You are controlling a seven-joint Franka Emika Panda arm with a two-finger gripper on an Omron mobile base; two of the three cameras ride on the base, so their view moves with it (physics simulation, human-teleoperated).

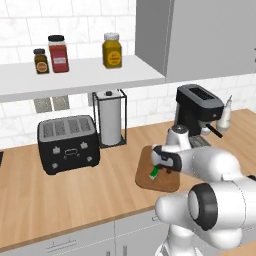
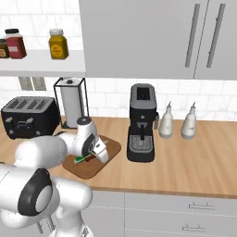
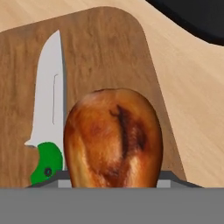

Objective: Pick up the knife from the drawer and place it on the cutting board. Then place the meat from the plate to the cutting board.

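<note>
Brown meat: a glossy, roasted brown piece of meat point(image 3: 111, 138) sits right in front of the hand camera, above the small brown wooden cutting board point(image 3: 109, 48) with rounded corners.
Tool: the two-finger tool point(image 1: 161, 170) hangs low over the cutting board; the meat sits right at the tool, so it looks grasped, though the fingertips are hidden behind the meat and the contact itself cannot be seen.
Knife: the small kitchen knife point(image 3: 47, 118) with a bright green handle and short silver blade lies flat on the board, just beside the meat, blade pointing away from the tool.
Hand view: it shows the meat's dark seared streak and the knife's whole blade; a corner of a black object crosses the top right.
Base views: the left and right views show just a bit of green handle point(image 1: 154, 173) beside the tool, plus the light wooden counter point(image 1: 75, 192), a black 4-slot toaster point(image 1: 68, 143), a paper towel roll in a black wire stand point(image 1: 110, 119) and a black coffee machine point(image 2: 141, 122).
Right base view: 2 white bottles point(image 2: 177, 121) stand beside the coffee machine.
Writing: 3 jars on the white shelf point(image 1: 75, 75) carry labels too small to read.
</note>
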